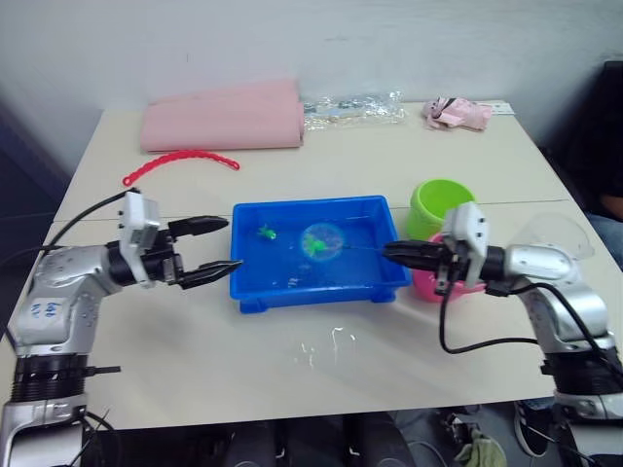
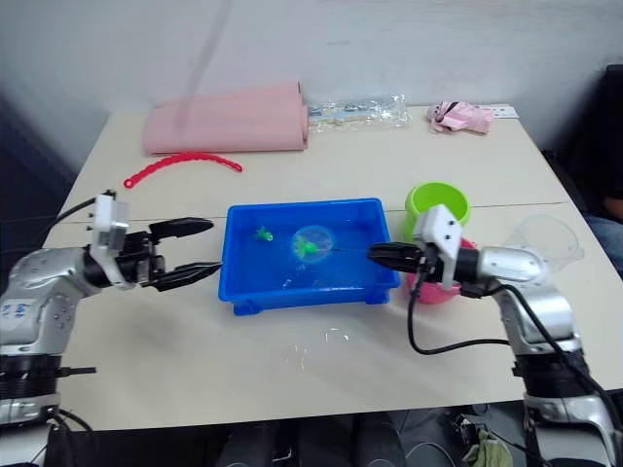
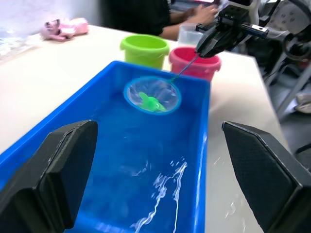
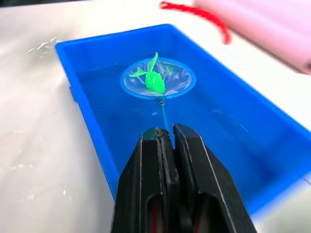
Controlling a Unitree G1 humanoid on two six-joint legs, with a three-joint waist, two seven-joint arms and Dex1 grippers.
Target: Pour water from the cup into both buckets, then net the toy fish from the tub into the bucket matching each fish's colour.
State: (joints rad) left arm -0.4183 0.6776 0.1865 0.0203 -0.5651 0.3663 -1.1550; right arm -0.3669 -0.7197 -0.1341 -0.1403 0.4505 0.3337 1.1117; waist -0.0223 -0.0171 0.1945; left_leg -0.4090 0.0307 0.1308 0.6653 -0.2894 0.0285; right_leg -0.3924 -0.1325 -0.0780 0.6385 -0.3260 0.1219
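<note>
The blue tub (image 1: pixel 311 293) sits mid-table with water in it. My right gripper (image 1: pixel 389 250) is at the tub's right end, shut on the thin handle of the net (image 4: pixel 178 78). The net's blue hoop hangs over the tub's middle with a green toy fish (image 4: pixel 154 81) in it. Another green fish (image 1: pixel 265 232) lies in the tub's far left part. My left gripper (image 1: pixel 234 242) is open at the tub's left wall, holding nothing. The green bucket (image 1: pixel 440 203) and pink bucket (image 3: pixel 194 60) stand just right of the tub. The clear cup (image 1: pixel 562 233) is at the right table edge.
A folded pink cloth (image 1: pixel 224 119), a red beaded strip (image 1: pixel 181 161), a clear plastic bag (image 1: pixel 355 107) and a small pink item (image 1: pixel 458 114) lie along the far side. Spilled water (image 1: pixel 326 345) marks the table in front of the tub. A person (image 3: pixel 146 14) sits beyond the right side.
</note>
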